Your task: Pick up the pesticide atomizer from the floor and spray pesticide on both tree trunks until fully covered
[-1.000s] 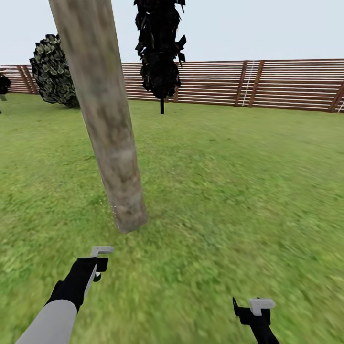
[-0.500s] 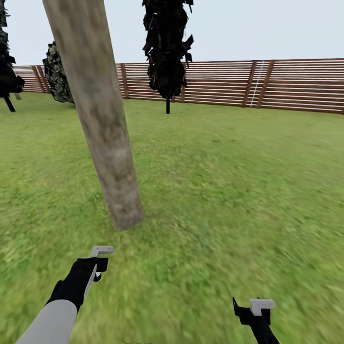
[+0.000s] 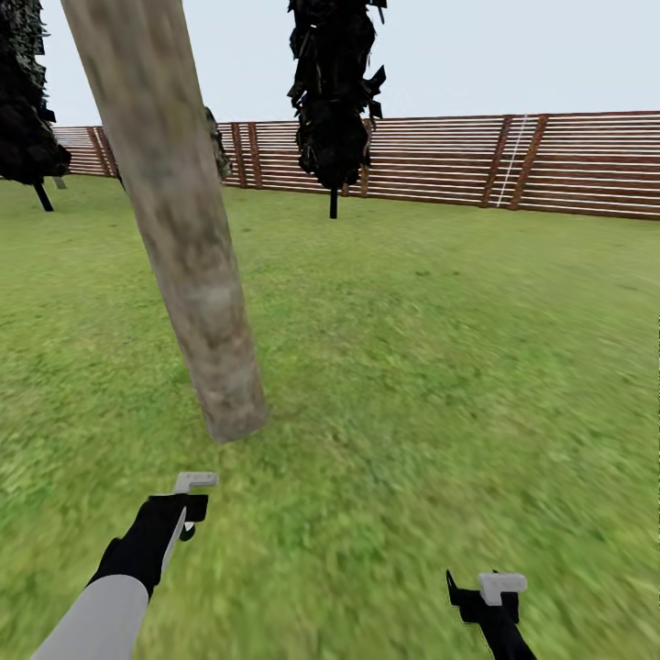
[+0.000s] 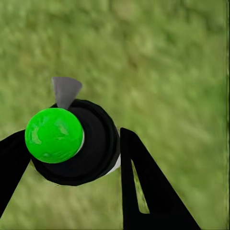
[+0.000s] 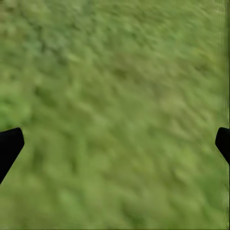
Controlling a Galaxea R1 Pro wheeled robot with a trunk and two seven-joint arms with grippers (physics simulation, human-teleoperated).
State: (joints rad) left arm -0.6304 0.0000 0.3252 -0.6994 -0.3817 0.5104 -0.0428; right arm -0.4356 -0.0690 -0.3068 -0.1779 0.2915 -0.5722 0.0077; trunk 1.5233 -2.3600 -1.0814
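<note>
Gripped between the left gripper's 2 black fingers, the pesticide atomizer shows best in the left wrist view: a round black body, a glossy green ball on top and a small grey wedge-shaped nozzle, all seen end-on over blurred grass. From the head, that same left gripper sits at about 7 o'clock on a grey-and-black arm, and the bottle is mostly hidden; a pale grey angular piece juts out above the black hand there. The right gripper sits at about 5 o'clock, and its wrist view shows its 2 black fingertips spread wide to the picture's edges with nothing between them but rough green floor.

Just beyond the left gripper, at roughly 10 o'clock, 1 thick tree trunk rises from the grass, a smooth column mottled beige, grey and brown, leaning in the picture. Farther off at 12 o'clock stands a dark narrow conifer, another at far left. Behind them runs the brown slatted fence closing the garden.
</note>
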